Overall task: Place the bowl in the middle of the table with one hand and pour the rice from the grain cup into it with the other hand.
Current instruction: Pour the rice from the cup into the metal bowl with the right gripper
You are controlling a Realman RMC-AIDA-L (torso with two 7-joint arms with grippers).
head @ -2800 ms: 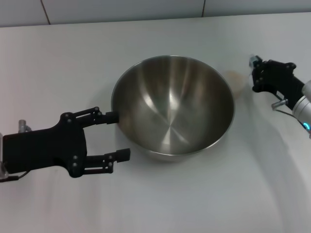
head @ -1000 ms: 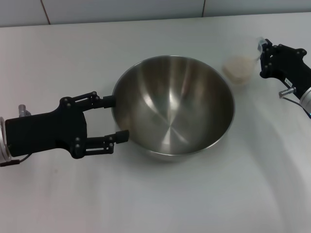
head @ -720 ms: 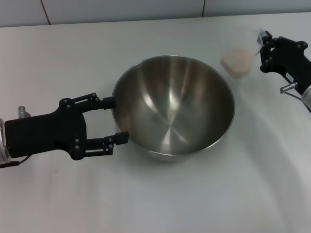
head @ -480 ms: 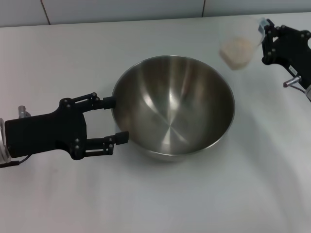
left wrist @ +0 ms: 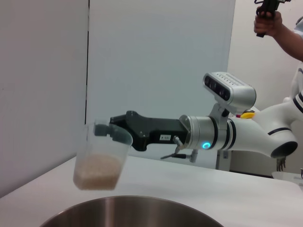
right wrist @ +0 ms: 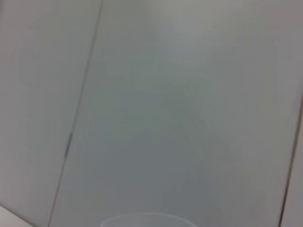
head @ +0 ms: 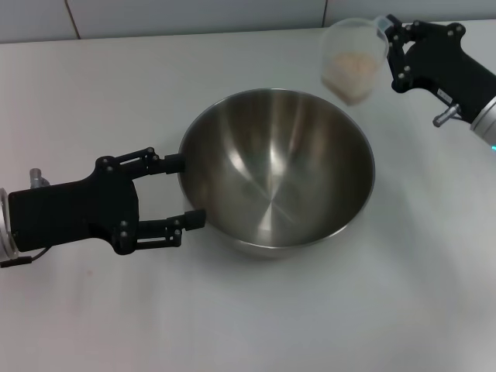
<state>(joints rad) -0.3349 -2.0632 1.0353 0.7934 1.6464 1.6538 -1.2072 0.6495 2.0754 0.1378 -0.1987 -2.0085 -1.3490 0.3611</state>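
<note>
Steel bowl, head view: you have the bowl [head: 277, 172] standing upright on the white table [head: 93, 93], about mid-table, its brushed inside bare of grains.
Left gripper, head view: your left gripper [head: 186, 191] sits at the bowl's left side, fingers spread apart; both fingertips hover just above the rim. It clamps nothing.
Right gripper, head view: your right gripper [head: 385, 48] is up at the far right, pinched on the rim of the grain cup [head: 353, 60].
Cup and rice, head view: the clear cup hangs off the table, beyond the bowl's far right rim and just to the left of the gripper's fingers. The rice [head: 350, 71] fills its lower part as a pale mass.

Left wrist view, bowl: only the bowl's far rim [left wrist: 124, 204] shows at the lower edge.
Left wrist view, cup: you see the cup [left wrist: 102, 156] in the air just above that rim, leaning a little, rice [left wrist: 98, 170] settled in its bottom half.
Left wrist view, right gripper: the black fingers [left wrist: 106, 131] grip the cup's rim at the top, the arm running away behind it.

Right wrist view: you get a pale wall; a faint curved edge at the bottom is probably the cup's rim [right wrist: 147, 218], too blurred to be sure.
</note>
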